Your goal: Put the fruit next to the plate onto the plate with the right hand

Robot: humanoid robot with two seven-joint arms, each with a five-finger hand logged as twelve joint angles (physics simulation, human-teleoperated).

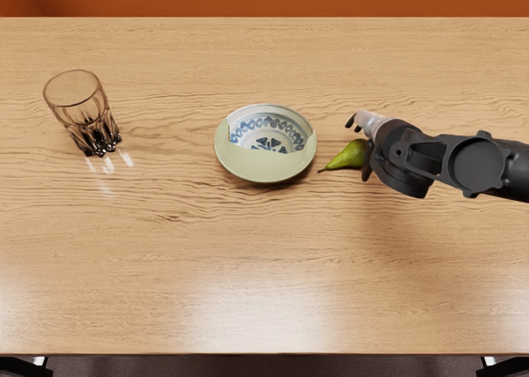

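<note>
Pear (348, 155) lay just right of plate (224, 150) | I saw right hand (369, 140) at its far side, placed for pickup | grip closure: couldn't tell

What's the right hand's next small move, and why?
Probably secure a grasp on the pear, then lift it. The right hand is at the pear's fat end, but the pear lies beside the plate, not on it.

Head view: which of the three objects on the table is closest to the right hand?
The green pear, lying just right of the plate, directly beside the right hand; the glass stands far left.
</note>
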